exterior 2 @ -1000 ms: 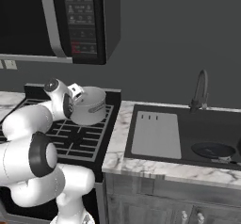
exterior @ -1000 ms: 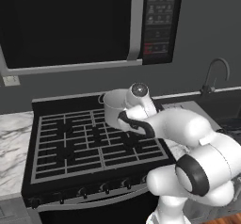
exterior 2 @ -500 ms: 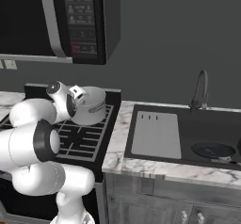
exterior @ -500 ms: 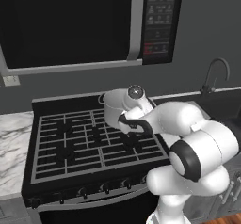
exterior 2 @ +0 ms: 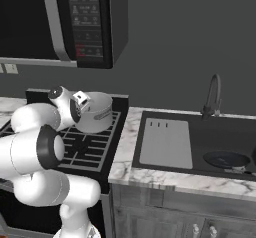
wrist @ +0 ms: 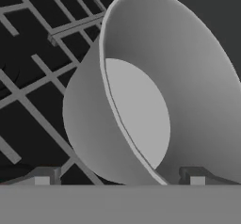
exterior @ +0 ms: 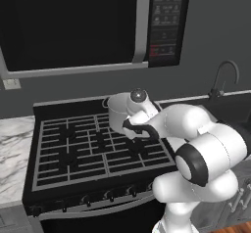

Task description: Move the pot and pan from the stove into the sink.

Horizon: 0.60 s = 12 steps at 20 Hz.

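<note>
Over the last second we swing our elbow up and forward while the hand stays beside the tall silvery cylindrical metal pot (exterior: 119,111) at the back right of the black gas stove with grey grid grates (exterior: 73,151). Our two-finger gripper (wrist: 117,178) is spread wide, its tips straddling the pot's near wall and rim, pinching nothing yet. The shallow round dark-grey frying pan (exterior 2: 226,159) already lies in the dark rectangular sink basin (exterior 2: 210,138), so we judge only the pot remains.
</note>
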### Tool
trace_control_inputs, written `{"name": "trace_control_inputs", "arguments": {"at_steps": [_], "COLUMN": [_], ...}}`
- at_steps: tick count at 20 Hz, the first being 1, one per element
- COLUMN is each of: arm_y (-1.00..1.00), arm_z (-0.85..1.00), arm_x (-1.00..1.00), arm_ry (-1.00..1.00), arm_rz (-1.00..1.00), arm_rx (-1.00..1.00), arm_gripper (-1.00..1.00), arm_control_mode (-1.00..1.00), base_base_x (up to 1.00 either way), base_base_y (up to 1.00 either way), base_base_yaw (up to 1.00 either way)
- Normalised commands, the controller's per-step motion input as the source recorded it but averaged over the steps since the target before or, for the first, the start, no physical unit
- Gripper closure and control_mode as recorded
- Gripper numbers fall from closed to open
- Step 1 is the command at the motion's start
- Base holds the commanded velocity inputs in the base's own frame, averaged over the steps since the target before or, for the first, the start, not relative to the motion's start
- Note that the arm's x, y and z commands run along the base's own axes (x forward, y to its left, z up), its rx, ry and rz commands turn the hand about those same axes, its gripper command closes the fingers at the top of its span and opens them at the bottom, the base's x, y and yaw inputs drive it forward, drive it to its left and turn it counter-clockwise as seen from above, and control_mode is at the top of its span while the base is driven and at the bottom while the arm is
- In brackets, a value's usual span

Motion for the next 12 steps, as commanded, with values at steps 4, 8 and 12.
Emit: {"name": "trace_control_inputs", "arguments": {"at_steps": [4, 8, 12], "arm_y": [0.00, 0.00, 0.00], "arm_z": [-0.01, 0.00, -0.01], "arm_x": [0.06, 0.17, 0.27], "arm_ry": [0.01, 0.01, 0.01], "arm_rz": [0.00, 0.00, 0.00], "arm_rx": [-0.01, 0.00, 0.00], "arm_gripper": [-1.00, -1.00, -1.00], "arm_control_mode": [-1.00, -1.00, -1.00], "base_base_x": [0.00, 0.00, 0.00], "base_base_y": [0.00, 0.00, 0.00], "base_base_yaw": [0.00, 0.00, 0.00]}}
